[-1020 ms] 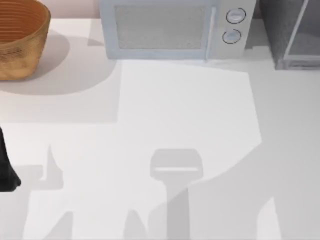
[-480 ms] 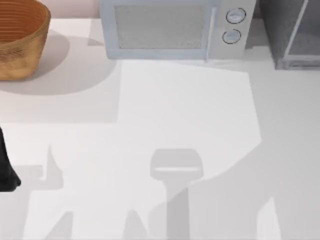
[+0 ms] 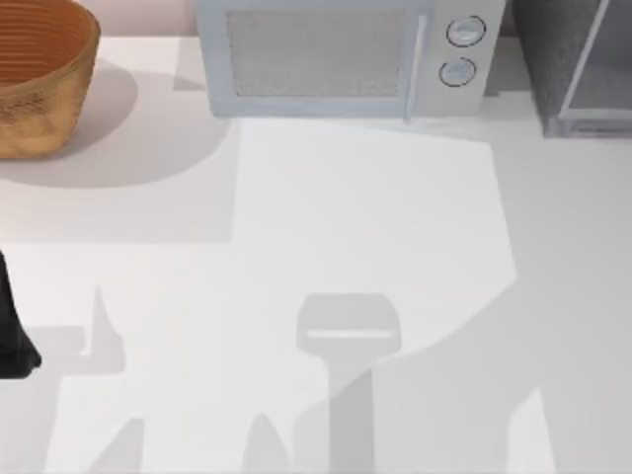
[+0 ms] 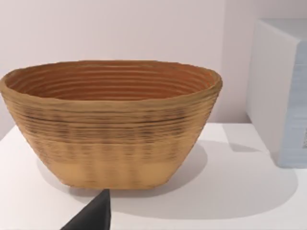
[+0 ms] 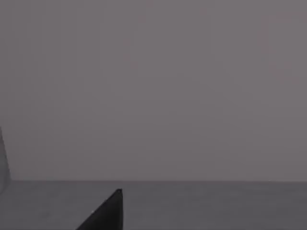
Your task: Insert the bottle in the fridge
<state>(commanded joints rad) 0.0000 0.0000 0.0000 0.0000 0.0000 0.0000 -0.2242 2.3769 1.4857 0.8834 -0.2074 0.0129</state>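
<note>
Bench (image 3: 375, 217): white, flat, crossed by grey shadows of the arms.

Fridge (image 3: 573, 64): dark grey cabinet with a light grey frame, at the far right corner of the bench in the top view, just beside the microwave's right side. A pale frame bar slants across its front.

Microwave (image 3: 336, 59): white, at the far edge of the bench, centre; mesh window to the front, door closed. Two round dials (image 3: 465, 32) are stacked on its right panel. Its side also appears in the left wrist view (image 4: 283, 91).

Basket (image 3: 39, 79): woven, tan, round and upright at the far left corner, well apart from the microwave. In the left wrist view (image 4: 110, 124) it stands straight ahead, its ribbed inside empty.

Left gripper (image 3: 14, 341): dark form at the left edge of the bench, near side, well short of the basket. One dark tip (image 4: 93, 215) enters the wrist view. Whether the jaws are apart or together cannot be told.

Right gripper (image 5: 106, 213): one dark tip seen against a plain grey surface. Jaw state cannot be told.
</note>
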